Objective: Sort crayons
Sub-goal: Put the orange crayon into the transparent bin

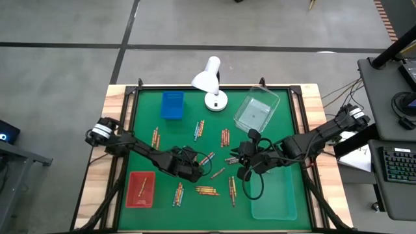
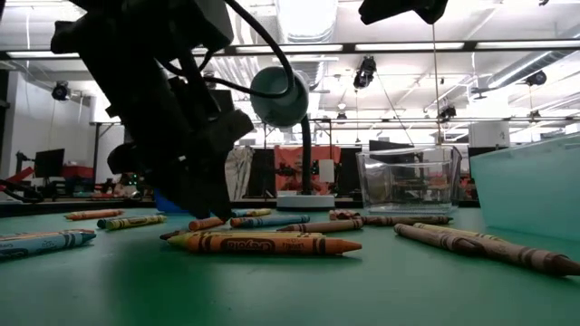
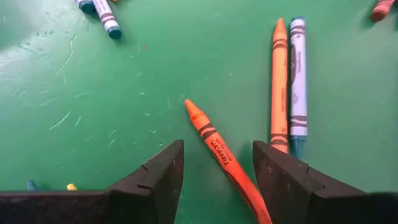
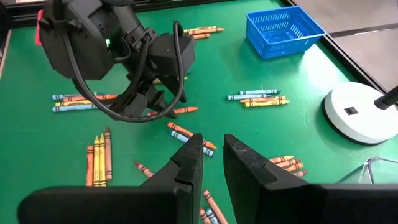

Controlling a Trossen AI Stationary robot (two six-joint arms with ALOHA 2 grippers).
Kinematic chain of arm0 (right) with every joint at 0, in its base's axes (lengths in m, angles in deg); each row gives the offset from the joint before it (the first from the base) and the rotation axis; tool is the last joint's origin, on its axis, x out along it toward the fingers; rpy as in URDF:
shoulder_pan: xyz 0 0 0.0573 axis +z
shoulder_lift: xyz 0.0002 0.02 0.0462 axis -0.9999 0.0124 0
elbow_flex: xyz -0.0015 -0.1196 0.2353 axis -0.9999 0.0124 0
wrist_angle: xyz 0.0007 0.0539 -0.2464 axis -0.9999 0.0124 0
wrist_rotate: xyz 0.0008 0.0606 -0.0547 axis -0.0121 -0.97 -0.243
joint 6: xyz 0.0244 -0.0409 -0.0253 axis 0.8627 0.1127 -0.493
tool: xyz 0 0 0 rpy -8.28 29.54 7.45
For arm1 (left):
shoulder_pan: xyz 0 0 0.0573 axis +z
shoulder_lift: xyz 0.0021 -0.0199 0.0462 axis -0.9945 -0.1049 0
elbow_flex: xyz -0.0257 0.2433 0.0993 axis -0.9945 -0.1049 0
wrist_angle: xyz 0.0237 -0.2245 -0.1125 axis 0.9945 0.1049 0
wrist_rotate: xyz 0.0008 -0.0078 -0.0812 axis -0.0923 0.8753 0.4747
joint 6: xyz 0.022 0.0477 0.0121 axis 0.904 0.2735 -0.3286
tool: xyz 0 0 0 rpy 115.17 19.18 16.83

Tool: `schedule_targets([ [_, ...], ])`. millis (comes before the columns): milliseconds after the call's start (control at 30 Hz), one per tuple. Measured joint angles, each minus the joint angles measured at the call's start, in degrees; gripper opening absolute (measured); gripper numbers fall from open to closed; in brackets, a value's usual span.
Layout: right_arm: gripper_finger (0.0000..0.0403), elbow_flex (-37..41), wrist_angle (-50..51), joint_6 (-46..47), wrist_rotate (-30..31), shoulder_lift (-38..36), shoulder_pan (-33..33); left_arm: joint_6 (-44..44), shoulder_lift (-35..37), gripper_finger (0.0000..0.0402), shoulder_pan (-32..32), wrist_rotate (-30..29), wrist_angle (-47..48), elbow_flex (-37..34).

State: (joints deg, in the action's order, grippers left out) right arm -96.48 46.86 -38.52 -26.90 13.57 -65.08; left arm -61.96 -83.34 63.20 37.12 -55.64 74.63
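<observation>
Crayons (image 1: 207, 190): loose groups scattered over the table (image 1: 286, 97) middle; too many overlap to count.
Left gripper (image 3: 217, 171): open, fingers straddling one orange crayon (image 3: 214, 144) lying flat.
Right gripper (image 4: 212, 155): narrow gap, empty, above table centre.
Trays: one blue (image 1: 172, 104), one red (image 1: 140, 189), one clear (image 1: 256, 112), one teal-green.

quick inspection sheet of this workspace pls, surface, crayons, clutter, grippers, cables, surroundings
surface: green mat, scuffed, on a wooden table.
job's things: crayons scattered in small groups; one orange crayon lies between the left fingers.
clutter: blue basket, red tray, one clear bin, one teal-green bin, white desk lamp.
grippers: left gripper open, low over the orange crayon; right gripper narrowly parted, empty.
cables: black loops on both arms.
surroundings: keyboard at right; lab room behind.
</observation>
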Motion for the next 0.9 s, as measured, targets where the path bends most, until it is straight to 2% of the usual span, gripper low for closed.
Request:
schedule_targets([
  [200,0.0054,0.0,-0.1,0.0,0.0,0.3,0.0,0.0,-0.2,0.0148,0.0,0.0,0.0,0.0],
  [600,0.0054,0.2,-0.1,0.0,0.0,0.4,0.0,0.0,-0.2,0.0044,0.0,0.0,0.0,0.0],
  [900,0.0054,0.5,-0.2,0.0,0.0,0.4,0.0,0.8,0.5,0.0002,0.0,-0.7,0.1,0.0],
])
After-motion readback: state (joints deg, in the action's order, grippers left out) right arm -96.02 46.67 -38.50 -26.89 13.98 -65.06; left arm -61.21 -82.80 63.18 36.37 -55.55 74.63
